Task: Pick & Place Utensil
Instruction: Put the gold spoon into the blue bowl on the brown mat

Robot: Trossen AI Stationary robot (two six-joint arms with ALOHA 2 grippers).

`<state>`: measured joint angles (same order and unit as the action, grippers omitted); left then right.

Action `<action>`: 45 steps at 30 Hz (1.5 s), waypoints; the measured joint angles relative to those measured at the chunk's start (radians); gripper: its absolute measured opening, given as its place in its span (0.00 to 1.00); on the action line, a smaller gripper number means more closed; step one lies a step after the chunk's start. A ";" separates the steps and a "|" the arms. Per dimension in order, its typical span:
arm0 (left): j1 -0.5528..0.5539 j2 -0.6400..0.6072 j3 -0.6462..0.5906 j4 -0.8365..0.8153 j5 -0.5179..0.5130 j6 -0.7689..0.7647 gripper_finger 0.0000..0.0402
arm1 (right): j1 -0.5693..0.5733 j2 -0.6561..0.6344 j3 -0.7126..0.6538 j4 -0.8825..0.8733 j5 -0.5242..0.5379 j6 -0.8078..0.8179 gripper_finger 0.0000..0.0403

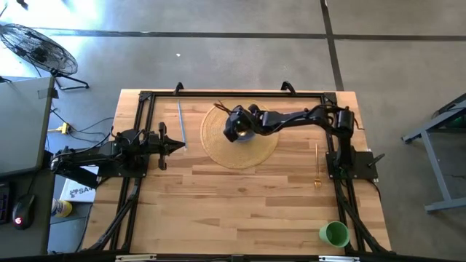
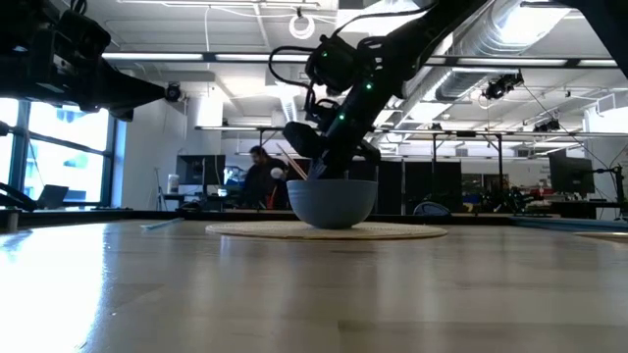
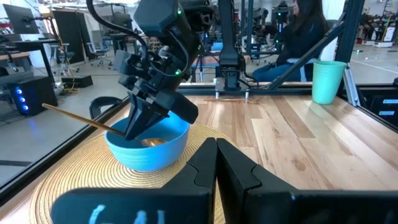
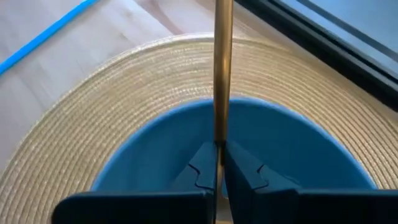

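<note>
Overhead, the right tool (image 1: 237, 131) is hanging above the blue bowl (image 3: 149, 142) on the round woven mat (image 1: 265, 148), its fingers pinching a gold utensil (image 4: 222, 68) whose lower end is dipping into the bowl. The left tool (image 1: 177, 146) is waiting with fingers pressed together near the wooden desk's (image 1: 240, 211) left side, while a second gold utensil (image 1: 317, 164), a green cup (image 1: 335, 234) and a blue strip (image 1: 180, 120) are lying elsewhere on it. Beyond the desk, a person (image 3: 298, 34) is sitting among workstations and monitors under ceiling lights.
</note>
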<state>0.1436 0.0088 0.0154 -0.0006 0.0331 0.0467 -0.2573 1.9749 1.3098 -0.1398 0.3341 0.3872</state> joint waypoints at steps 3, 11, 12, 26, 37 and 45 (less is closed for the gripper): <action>0.000 0.000 0.000 0.000 0.000 0.000 0.00 | -0.005 0.010 0.000 0.013 -0.012 -0.015 0.01; 0.000 0.000 0.000 0.000 0.001 0.000 0.00 | -0.004 0.030 0.000 0.031 -0.010 -0.021 0.02; 0.000 0.000 0.000 0.000 0.000 0.000 0.00 | -0.004 0.030 0.000 0.028 -0.012 -0.013 0.02; 0.000 0.000 0.000 0.000 0.000 0.000 0.00 | -0.004 0.030 0.000 -0.002 -0.045 -0.036 0.02; 0.000 0.000 0.000 0.000 0.000 0.000 0.00 | -0.004 0.030 0.000 -0.002 -0.057 -0.049 0.07; 0.000 0.000 0.000 0.000 0.000 0.000 0.00 | -0.004 0.030 0.000 -0.003 -0.055 -0.055 0.08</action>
<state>0.1439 0.0088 0.0154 -0.0002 0.0334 0.0465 -0.2611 2.0048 1.3098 -0.1429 0.2787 0.3325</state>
